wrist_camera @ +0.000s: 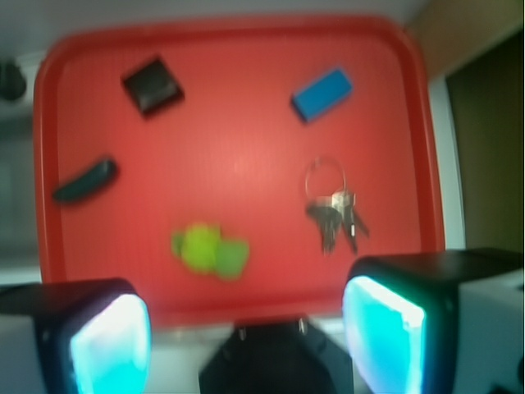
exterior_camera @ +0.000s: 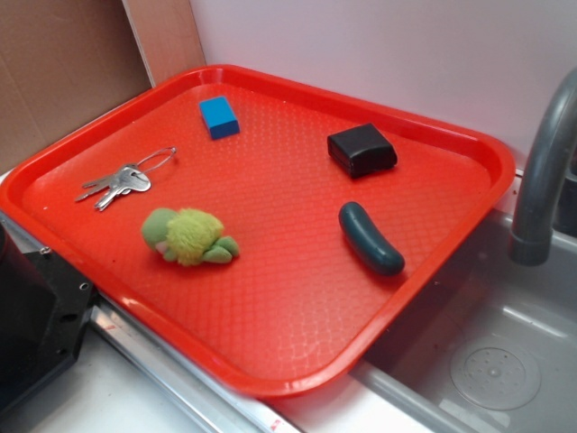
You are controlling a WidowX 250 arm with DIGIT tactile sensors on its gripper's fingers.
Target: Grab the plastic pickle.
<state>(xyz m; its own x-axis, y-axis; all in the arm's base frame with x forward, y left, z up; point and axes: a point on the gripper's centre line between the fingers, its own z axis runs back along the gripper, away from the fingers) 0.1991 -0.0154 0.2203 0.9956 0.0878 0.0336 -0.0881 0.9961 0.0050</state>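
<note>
Fingers (wrist_camera: 111, 341) spread wide apart and empty hang high over the near edge of the red tray (wrist_camera: 246, 41), with the plastic pickle (wrist_camera: 86, 180) well ahead and left in the wrist view, its long axis diagonal.

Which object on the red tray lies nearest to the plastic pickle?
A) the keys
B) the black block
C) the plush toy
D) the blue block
B: in the exterior view the black block sits just beyond the plastic pickle, while the other items lie farther off across the red tray.
</note>
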